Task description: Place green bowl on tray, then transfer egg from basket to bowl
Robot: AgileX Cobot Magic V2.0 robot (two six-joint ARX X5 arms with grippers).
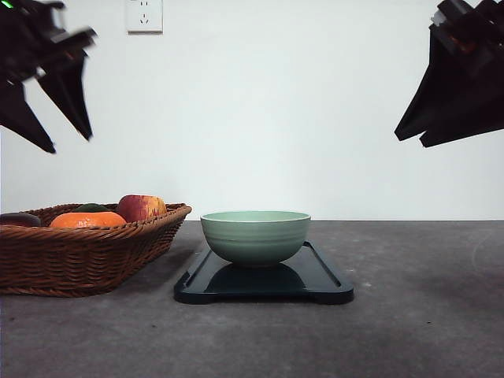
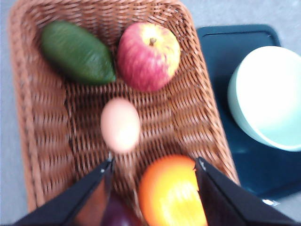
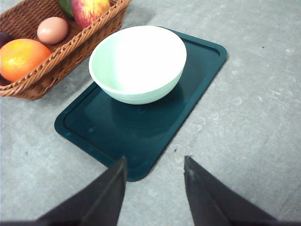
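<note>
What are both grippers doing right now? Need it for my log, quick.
Left gripper: open, holding nothing, above the basket near the egg.
Right gripper: open, holding nothing, to the right of the tray.

A plain white wall [image 1: 260, 118] rises behind a grey, mottled worktop [image 1: 409, 315], the two meeting in a straight level line. A white electrical socket [image 1: 144, 15] sits high on the wall, just to the right of the left end effector [image 1: 47, 118] in the front view. Soft, even light falls across the scene, leaving faint shadows on the worktop's matte, lightly speckled surface.
</note>
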